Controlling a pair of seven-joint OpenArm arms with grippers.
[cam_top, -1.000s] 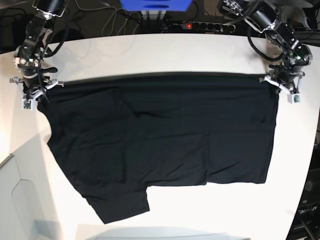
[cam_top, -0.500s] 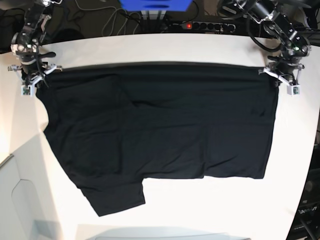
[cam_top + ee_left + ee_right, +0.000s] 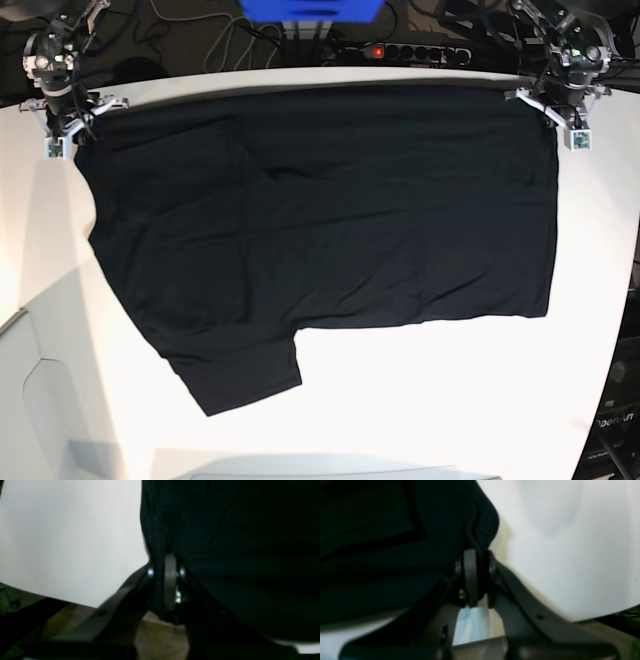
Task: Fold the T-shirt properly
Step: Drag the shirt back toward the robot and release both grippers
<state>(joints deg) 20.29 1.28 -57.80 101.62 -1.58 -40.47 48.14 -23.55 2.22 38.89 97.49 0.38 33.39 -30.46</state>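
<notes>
The black T-shirt (image 3: pixel 320 220) lies spread over the white table (image 3: pixel 420 400), plain side up, its top edge stretched taut between both arms at the far side. One sleeve (image 3: pixel 240 375) sticks out toward the front left. My left gripper (image 3: pixel 557 108) at the far right is shut on the T-shirt's corner; the left wrist view shows its fingers (image 3: pixel 170 580) pinching a fold of the cloth (image 3: pixel 237 555). At the far left my right gripper (image 3: pixel 68 118) is shut on the other corner, with black cloth (image 3: pixel 395 542) bunched between its fingers (image 3: pixel 470 577).
A power strip (image 3: pixel 400 50) and cables lie behind the table's far edge, next to a blue box (image 3: pixel 310 10). The table's rounded edge runs down the right side (image 3: pixel 615 330). Bare white table shows in front of the shirt.
Both grippers have carried the shirt's top edge away from me toward the table's far edge. The whole shirt slid with them and its hem line moved back.
</notes>
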